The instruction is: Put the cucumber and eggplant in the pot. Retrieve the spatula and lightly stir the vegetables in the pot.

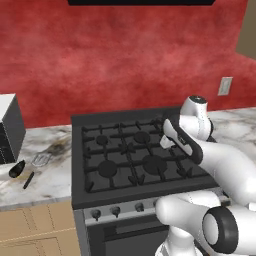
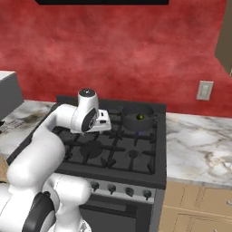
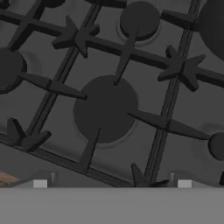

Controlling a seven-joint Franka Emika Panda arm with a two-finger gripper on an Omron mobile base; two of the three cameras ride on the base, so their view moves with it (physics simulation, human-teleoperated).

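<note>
The dark pot (image 2: 137, 118) stands on the stove's back right burner, and a bit of green, the cucumber (image 2: 140, 117), shows inside it. On the left counter lies the dark eggplant (image 1: 17, 169). Beside it rests the spatula (image 1: 36, 168), pale blade toward the wall and thin dark handle toward the front. My gripper (image 3: 112, 183) hangs open over the middle of the stove, its fingertips (image 3: 40, 183) wide apart above a burner (image 3: 105, 108) with nothing between them. In the base views the hand (image 1: 172, 137) (image 2: 100, 122) hovers left of the pot.
The black stove (image 1: 135, 155) has several burners under cast grates and a row of knobs (image 1: 117, 210) on its front. A grey appliance (image 1: 9, 129) stands at the far left of the marble counter (image 1: 50, 180). More counter (image 2: 199, 145) extends to the right, below a wall outlet (image 2: 205, 90).
</note>
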